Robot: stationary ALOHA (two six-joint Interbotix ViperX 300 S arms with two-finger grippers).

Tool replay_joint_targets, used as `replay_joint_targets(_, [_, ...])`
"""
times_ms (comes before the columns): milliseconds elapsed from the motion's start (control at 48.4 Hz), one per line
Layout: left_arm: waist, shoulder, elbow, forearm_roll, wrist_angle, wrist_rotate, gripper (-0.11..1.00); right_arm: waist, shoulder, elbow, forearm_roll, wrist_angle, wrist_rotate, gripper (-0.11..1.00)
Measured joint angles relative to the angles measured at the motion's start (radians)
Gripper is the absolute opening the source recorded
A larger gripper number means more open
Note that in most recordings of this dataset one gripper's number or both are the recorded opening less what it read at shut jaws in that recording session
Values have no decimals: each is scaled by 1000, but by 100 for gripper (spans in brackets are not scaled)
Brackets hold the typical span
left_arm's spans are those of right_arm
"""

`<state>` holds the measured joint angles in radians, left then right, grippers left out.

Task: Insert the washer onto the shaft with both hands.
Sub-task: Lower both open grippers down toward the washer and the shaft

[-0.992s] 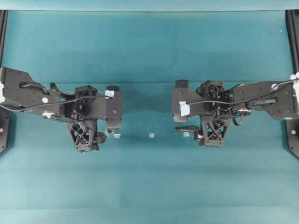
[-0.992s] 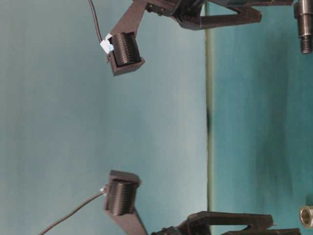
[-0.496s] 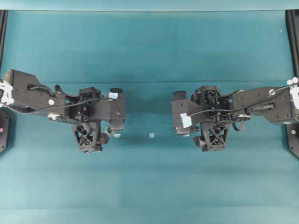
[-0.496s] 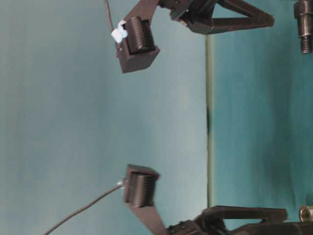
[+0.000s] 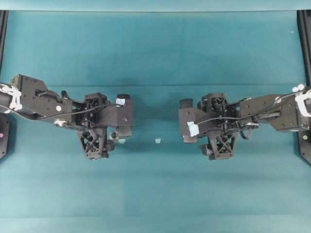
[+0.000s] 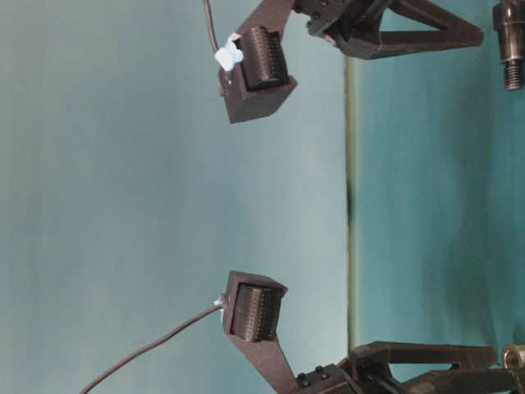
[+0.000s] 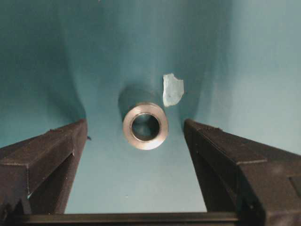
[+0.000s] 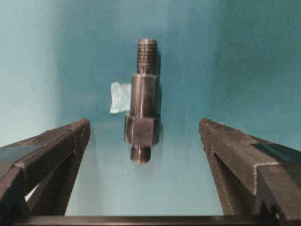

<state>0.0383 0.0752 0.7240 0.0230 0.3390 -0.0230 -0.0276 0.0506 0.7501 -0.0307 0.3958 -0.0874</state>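
- left gripper (image 7: 136, 155) stands with its jaws wide apart and nothing between them but the washer (image 7: 145, 125), which lies flat on the teal mat (image 7: 113, 56), hole facing up, clear of both fingers (image 7: 47, 155)
- a pale blue tape scrap (image 7: 172, 89) lies just beside the washer, at its upper right in the left wrist view; whether the two touch i cannot tell
- right gripper (image 8: 141, 160) is likewise spread wide, gripping nothing; the shaft (image 8: 142, 113) lies on the mat between its fingers (image 8: 51, 150), apart from both, threaded end pointing away from the camera, thicker collar nearer the camera
- another tape scrap (image 8: 120, 97) sits against the shaft's left side in the right wrist view
- from overhead, the left arm (image 5: 39, 99) comes in from the left edge and the right arm (image 5: 272, 109) from the right edge; the two grippers face each other, well apart; a small tape scrap (image 5: 158, 141) lies on the bare mat between them
- in the table-level view, the washer (image 6: 515, 358) shows at the lower right edge and the shaft's threaded end (image 6: 512, 41) at the upper right edge, both on the mat, well apart
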Motion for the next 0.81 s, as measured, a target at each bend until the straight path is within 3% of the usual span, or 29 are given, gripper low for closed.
replay_joint_targets(806, [-5, 11, 2, 0, -20, 3, 90, 2, 11, 0, 2, -11, 0, 90])
